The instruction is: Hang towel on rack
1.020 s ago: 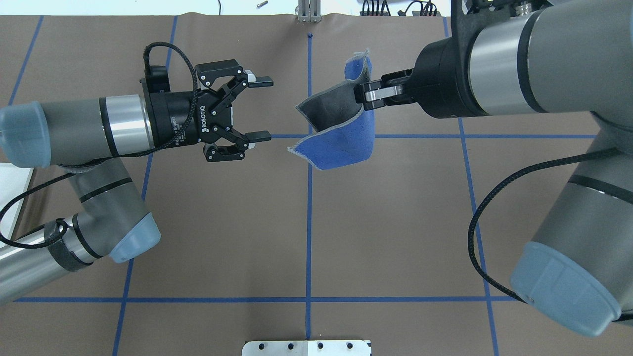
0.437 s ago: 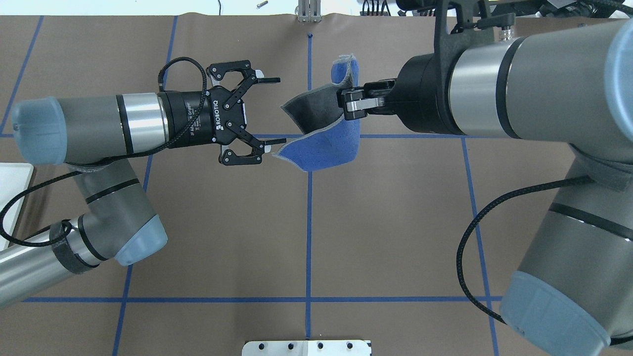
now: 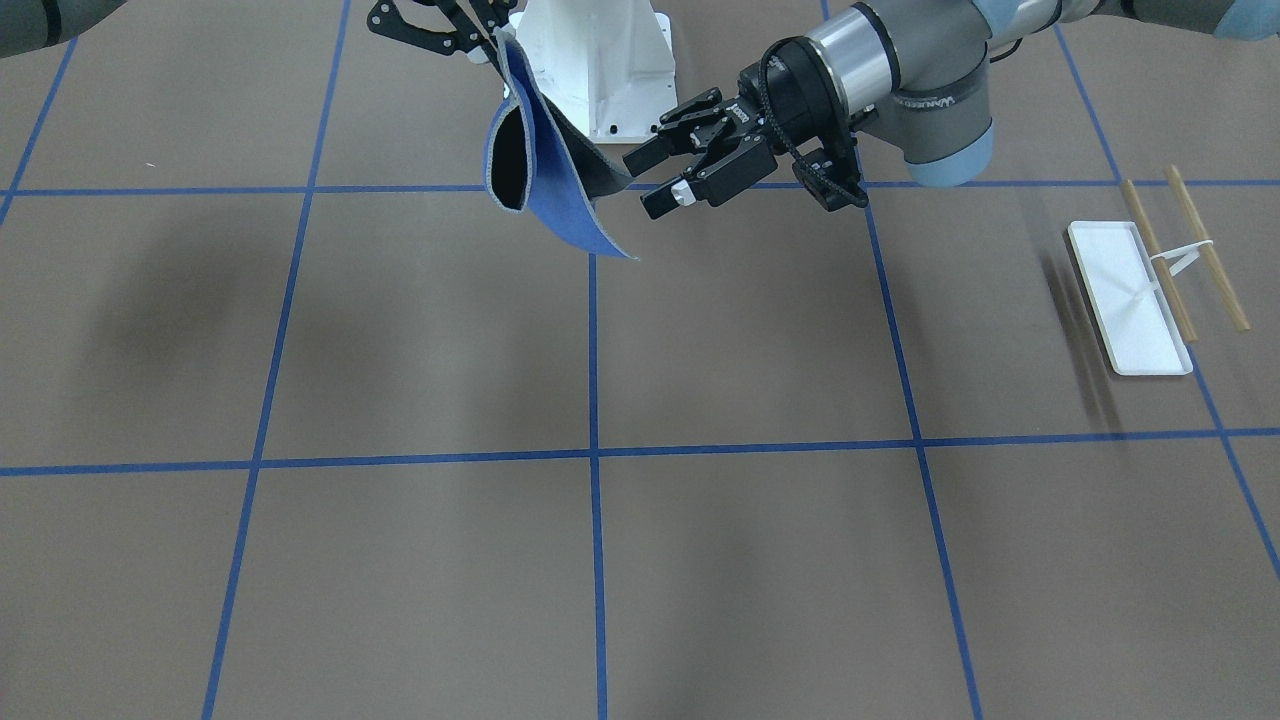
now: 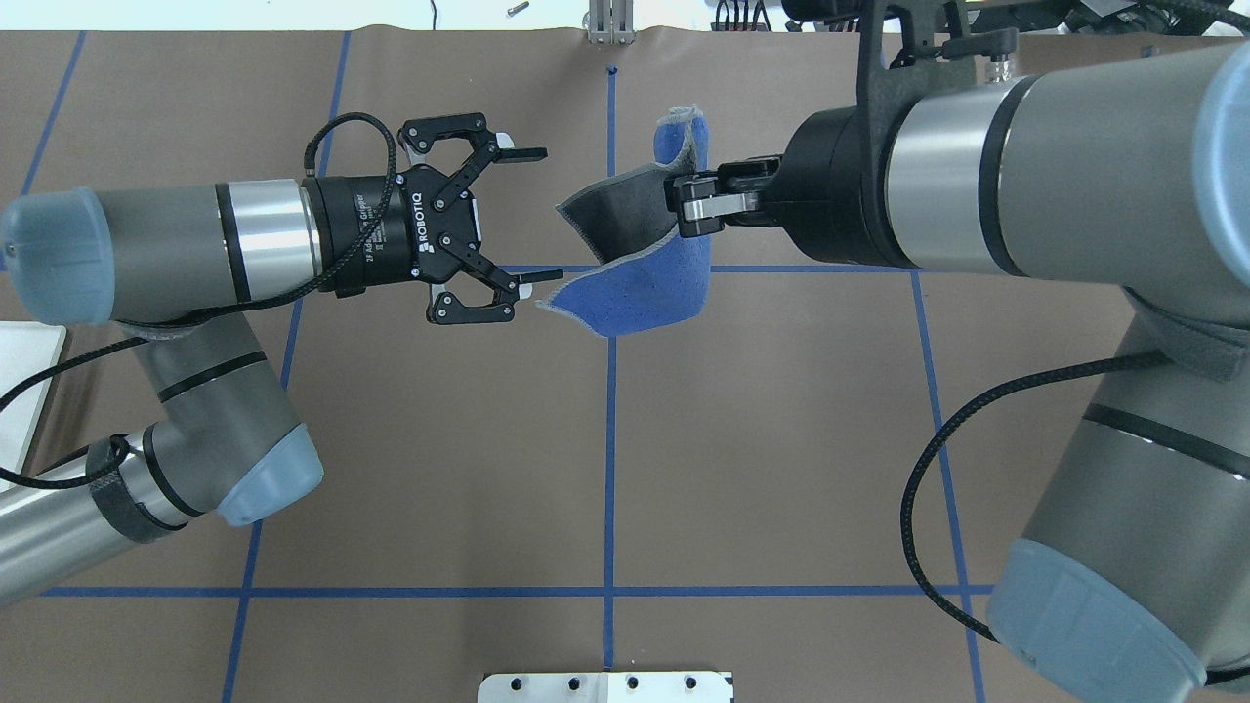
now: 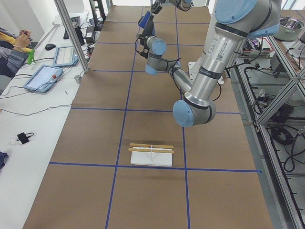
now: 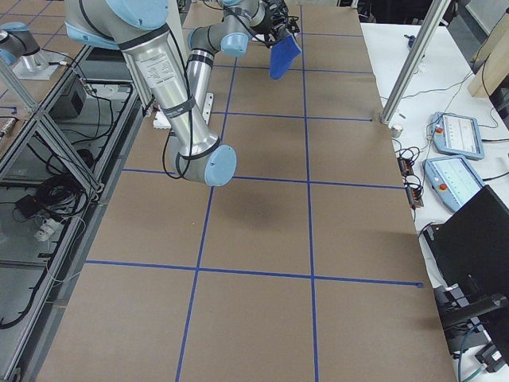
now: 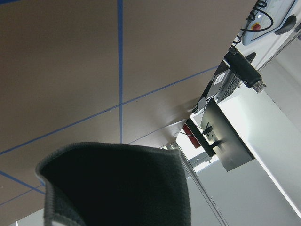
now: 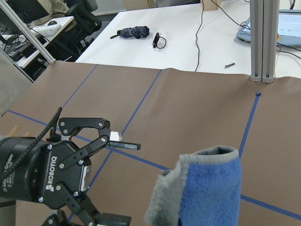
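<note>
The royal-blue towel point(image 4: 640, 293), dark on its reverse, hangs folded in the air over the table's middle. My right gripper point(image 4: 687, 205) is shut on its upper fold. My left gripper point(image 4: 547, 215) is open and faces the towel's free edge from the left. Its lower fingertip is by the towel's lower corner; I cannot tell whether they touch. In the front view the towel point(image 3: 560, 200) hangs between the right gripper point(image 3: 485, 45) and the left gripper point(image 3: 645, 185). The rack point(image 3: 1135, 300) stands far off on my left, with two wooden bars over a white tray base.
A white bolted pedestal point(image 3: 600, 60) stands at the robot's base. Blue tape lines cross the brown table cover. An aluminium post point(image 5: 71, 33) and tablets point(image 5: 43, 76) stand at the operators' side. The rack also shows in the left side view point(image 5: 151, 157).
My right gripper has carried the towel to the left. My left gripper has moved only slightly right toward the towel, and its lower fingertip is now near the towel's corner.
</note>
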Robot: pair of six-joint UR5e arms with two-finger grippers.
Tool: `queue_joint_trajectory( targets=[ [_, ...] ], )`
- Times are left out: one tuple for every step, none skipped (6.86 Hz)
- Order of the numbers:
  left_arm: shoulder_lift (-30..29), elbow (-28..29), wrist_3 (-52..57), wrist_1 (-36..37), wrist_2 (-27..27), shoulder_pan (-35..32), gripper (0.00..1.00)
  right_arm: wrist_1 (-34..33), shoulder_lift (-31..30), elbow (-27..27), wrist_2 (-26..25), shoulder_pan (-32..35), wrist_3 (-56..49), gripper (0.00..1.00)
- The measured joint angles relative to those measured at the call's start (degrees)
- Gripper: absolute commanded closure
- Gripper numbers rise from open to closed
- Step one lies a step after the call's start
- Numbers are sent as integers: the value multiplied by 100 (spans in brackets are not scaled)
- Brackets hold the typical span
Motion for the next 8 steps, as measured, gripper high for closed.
queue_joint_trajectory(
  targets=[
    [29,-52,-26,46,-11,1,3,0,0,-2,-43,0,-1,100],
    [41,-73,-52,100,-15,8,3,2,1,2,-64,0,5,100],
    [42,-71,-95,146,-15,18,3,6,5,26,-73,-8,27,100],
    [41,-58,-153,167,-12,25,3,8,7,63,-79,-23,67,100],
    [37,-43,-213,174,-7,28,2,9,8,106,-101,-60,127,100],
    [33,-38,-250,176,-6,33,3,9,8,143,-170,-118,174,100],
    [33,-35,-287,177,-7,36,2,9,8,162,-270,-192,198,100],
    [34,-35,-311,177,-11,38,3,9,8,165,-348,-245,206,100]
  ],
)
